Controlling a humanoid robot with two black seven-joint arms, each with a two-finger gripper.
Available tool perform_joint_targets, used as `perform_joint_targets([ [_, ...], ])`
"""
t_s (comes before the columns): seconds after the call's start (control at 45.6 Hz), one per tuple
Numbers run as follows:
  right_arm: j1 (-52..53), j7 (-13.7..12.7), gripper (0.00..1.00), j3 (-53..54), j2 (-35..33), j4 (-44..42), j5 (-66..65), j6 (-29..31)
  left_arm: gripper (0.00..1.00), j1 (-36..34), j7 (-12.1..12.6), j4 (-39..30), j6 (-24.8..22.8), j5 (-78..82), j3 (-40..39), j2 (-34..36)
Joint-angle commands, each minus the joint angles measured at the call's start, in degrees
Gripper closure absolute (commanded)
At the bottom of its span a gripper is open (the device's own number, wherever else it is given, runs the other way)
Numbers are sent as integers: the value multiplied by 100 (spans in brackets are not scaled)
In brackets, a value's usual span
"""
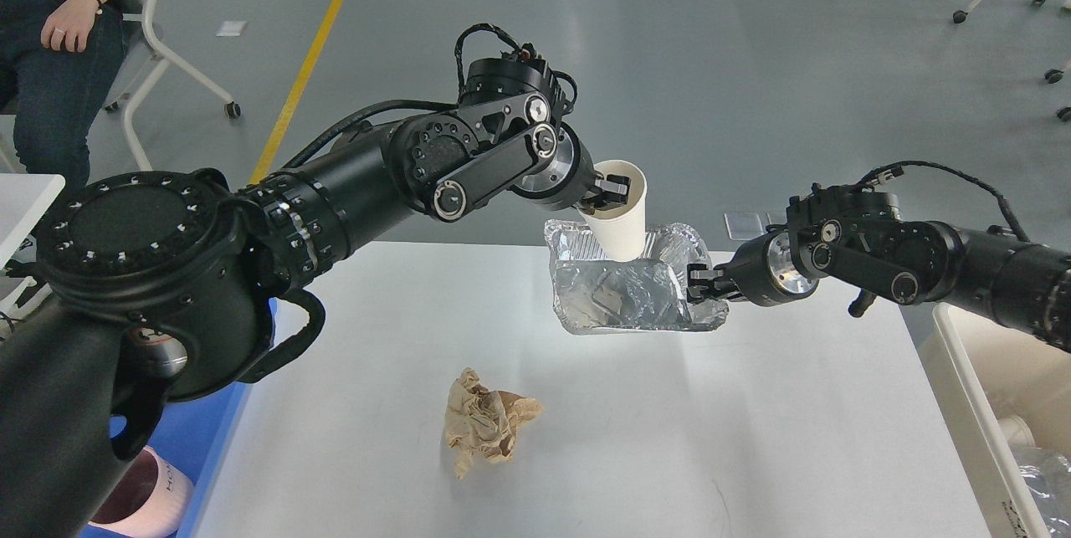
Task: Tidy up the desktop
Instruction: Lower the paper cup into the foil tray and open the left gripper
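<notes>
While the glossy white rectangular counter [753,438] fills the lower view, its long axis running left to right and its far edge toward the grey floor, the left claw [609,192] pinches the rim of a white paper cup [620,216], one finger inside it. The cup hangs mouth-up, tilted, its base above a crinkled silver foil tray [623,295]. The right claw [699,284] grips the tray's right rim, holding it above the counter. A crumpled brown paper ball [485,431] lies on the counter, nearer.
</notes>
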Motion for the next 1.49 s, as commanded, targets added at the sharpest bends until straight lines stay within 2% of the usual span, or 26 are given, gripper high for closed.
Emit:
perform_joint_targets([
  [0.0,60,2,100,-12,9,171,-4,1,100,16,0,0,1,5,1,0],
  [0.483,385,-16,100,-56,396,5,409,1,100,139,44,-53,1,5,9,0],
  [0.614,447,-121,100,-64,563,-189,497,1,100,157,53,-53,1,14,9,0],
  [0.79,447,-209,100,-82,642,-241,568,1,100,183,105,-53,36,22,18,0],
  [1.163,447,-209,100,-91,695,-321,585,1,100,236,114,-44,159,14,159,0],
  [1.207,447,-209,100,-91,695,-321,585,1,97,236,114,-44,229,5,159,0],
  [1.316,456,-209,100,-91,695,-312,585,1,81,262,123,-44,414,-13,168,0],
  [1.47,456,-209,100,-91,695,-286,585,1,63,271,132,-44,581,-66,159,0],
])
